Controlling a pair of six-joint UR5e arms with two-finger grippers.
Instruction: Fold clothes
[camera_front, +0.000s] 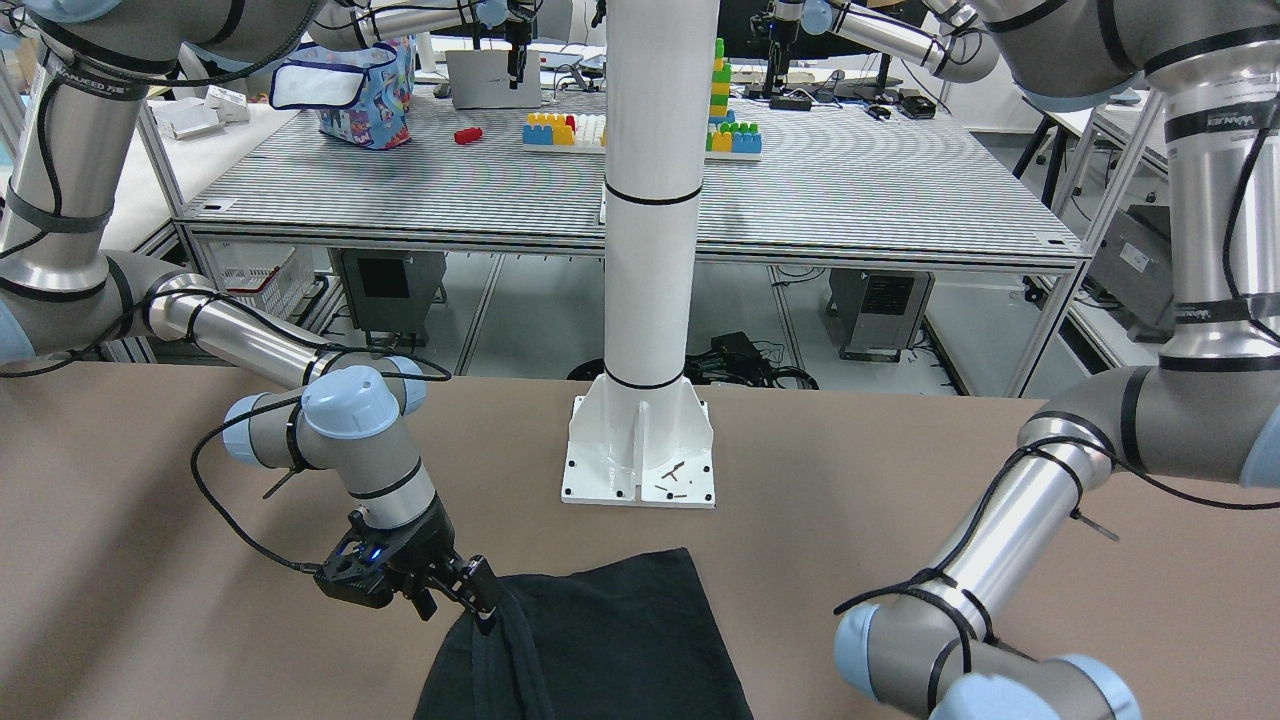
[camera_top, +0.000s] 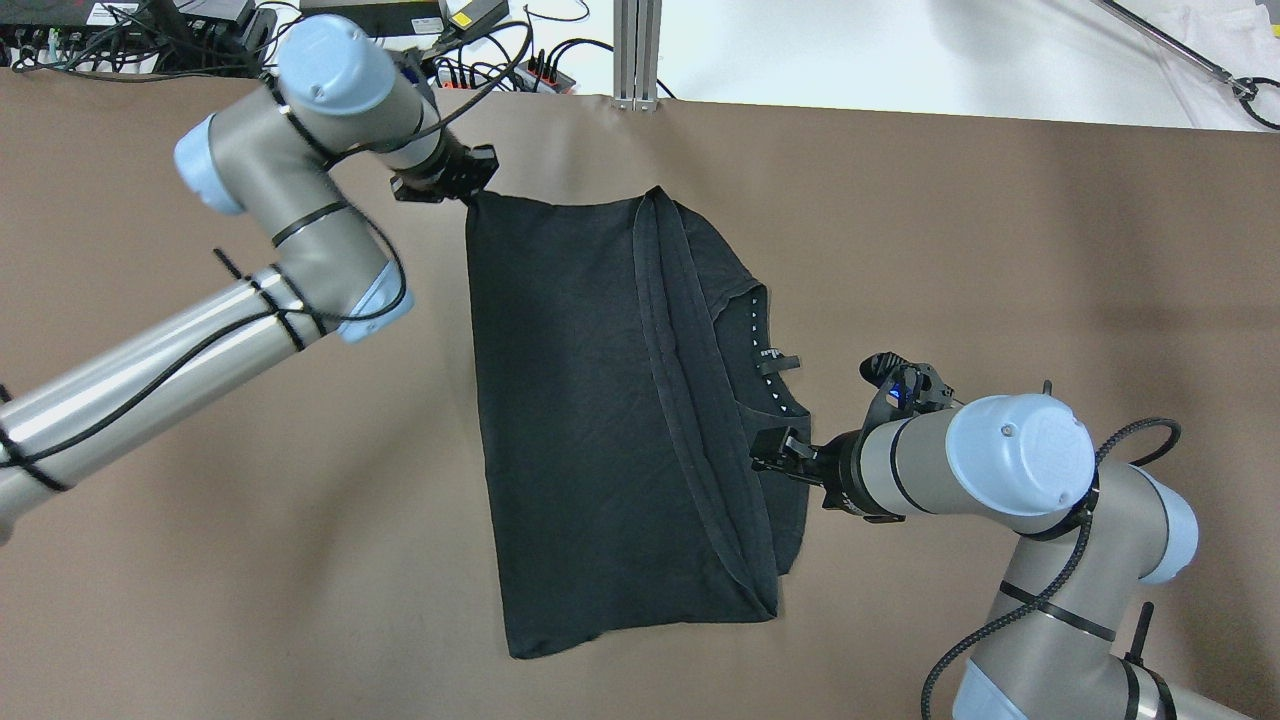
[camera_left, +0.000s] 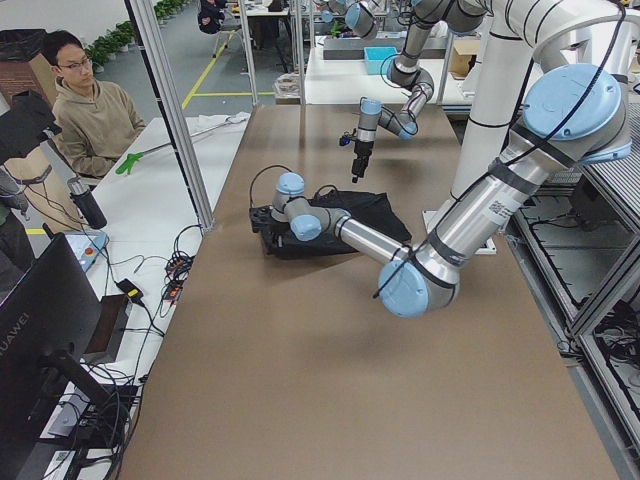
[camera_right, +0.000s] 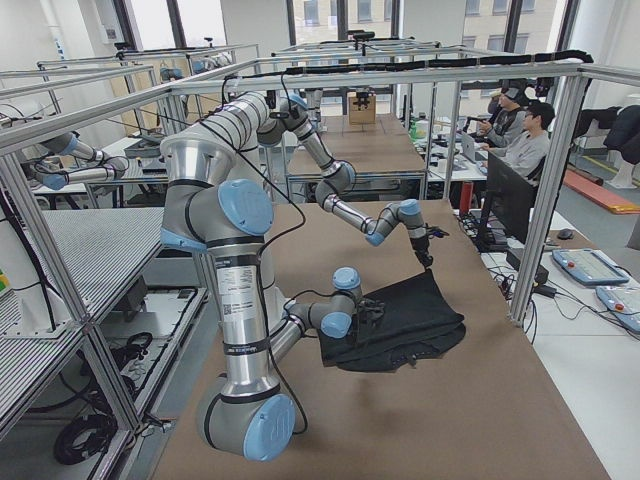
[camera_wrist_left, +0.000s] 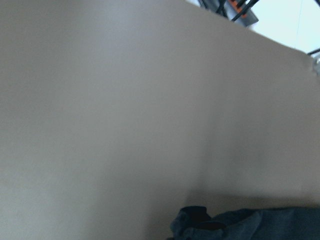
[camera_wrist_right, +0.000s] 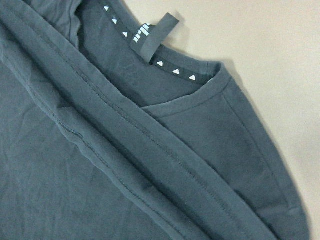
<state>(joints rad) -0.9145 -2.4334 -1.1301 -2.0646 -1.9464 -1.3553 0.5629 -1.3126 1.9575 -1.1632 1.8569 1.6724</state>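
Lying flat, clothes (camera_top: 570, 420) have one corner pinched by left gripper (camera_top: 467, 191).

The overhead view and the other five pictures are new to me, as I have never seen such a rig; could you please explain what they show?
It is a robot with two jointed metal arms on a white pillar, at a brown table. One camera looks down from above, one faces it across the table, two watch from the table's ends, and one rides on each wrist. On the table lies a black garment, partly folded; the right wrist view shows its collar tag. The left gripper pinches the garment's far corner, holding it raised. The right gripper sits at the garment's other side; it is not gripping.
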